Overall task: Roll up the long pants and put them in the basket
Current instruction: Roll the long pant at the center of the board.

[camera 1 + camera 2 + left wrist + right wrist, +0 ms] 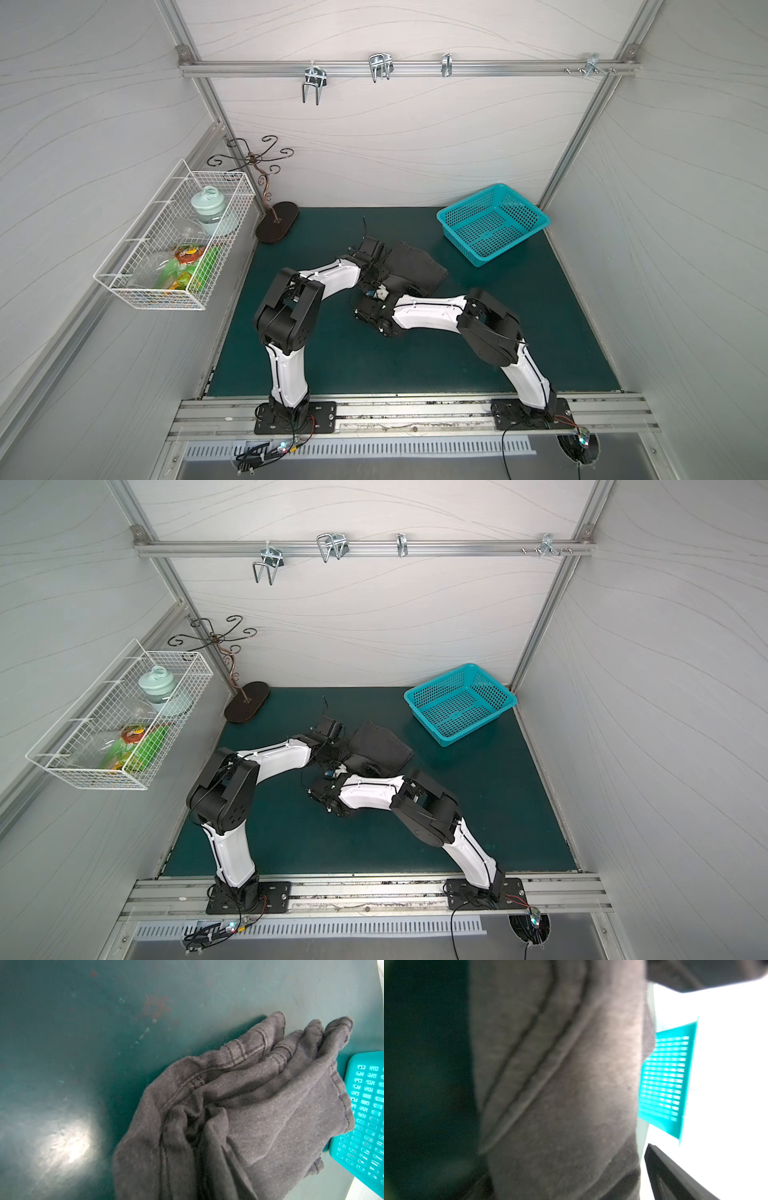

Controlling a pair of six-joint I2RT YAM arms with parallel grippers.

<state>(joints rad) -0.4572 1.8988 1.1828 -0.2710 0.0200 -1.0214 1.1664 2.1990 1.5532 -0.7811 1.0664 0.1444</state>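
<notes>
You've got the long pants (415,266) bunched into a compact, crumpled heap mid-tabletop (332,353), not laid flat, w/ both arms reaching in to it. Right fingers (675,1178): spread wide in the wrist cam, one dark finger at each side of the frame, w/ white wall and basket showing in the gap. The grey cloth sits right up against them, so close it's blurred, and a double-stitched seam curves across it. Past those fingers, beyond the cloth, stands the teal plastic basket (664,1076). Left fingers: you can't tell if they're spread or pinching. They're hidden under the left arm (332,274) at its wrist in both top views, and out of frame in the left wrist cam. That cam looks onto the heap: folds piled on folds, stitched hems and seams uppermost, one hem edge crossing in front of the basket's perforated wall. In both top views the heap lies btw the two wrists, the left one at its left edge and that of the right arm (428,309) at its near edge. The basket stands apart from the cloth, further out from both sets of fingers, twd the back-right corner.
</notes>
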